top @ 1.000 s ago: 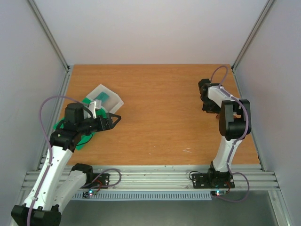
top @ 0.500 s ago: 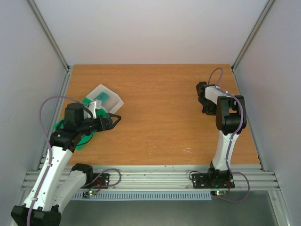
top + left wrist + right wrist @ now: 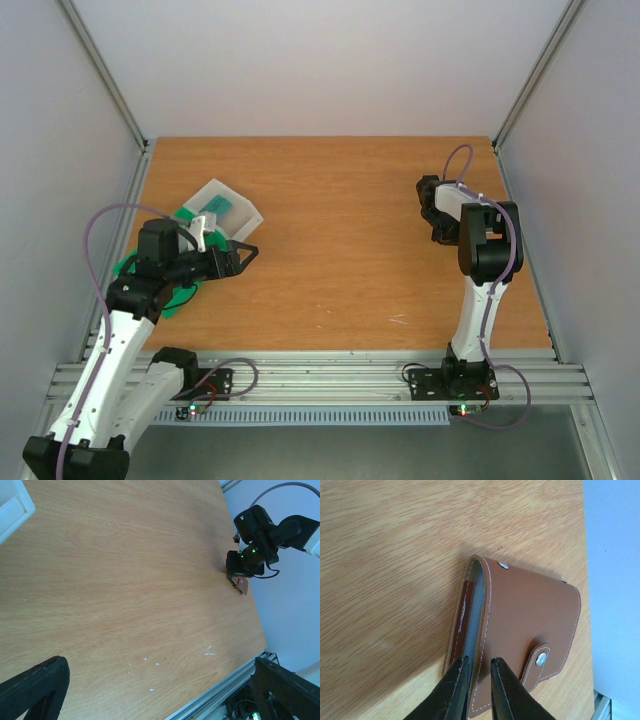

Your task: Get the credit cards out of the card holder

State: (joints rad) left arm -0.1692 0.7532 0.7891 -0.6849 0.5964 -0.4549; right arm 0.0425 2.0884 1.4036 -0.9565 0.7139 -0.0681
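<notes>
The wallet [image 3: 525, 615], smooth brown stitched leather with rounded corners and metal studs, lies folded close to the right edge of the wood-grain surface [image 3: 340, 220], with broad open board to its left. The right gripper [image 3: 479, 666] has its jaws nearly together, astride but not yet gripping the open edge of the top flap. The left gripper [image 3: 243, 254] hangs well apart, jaws spread wide and holding nothing.
</notes>
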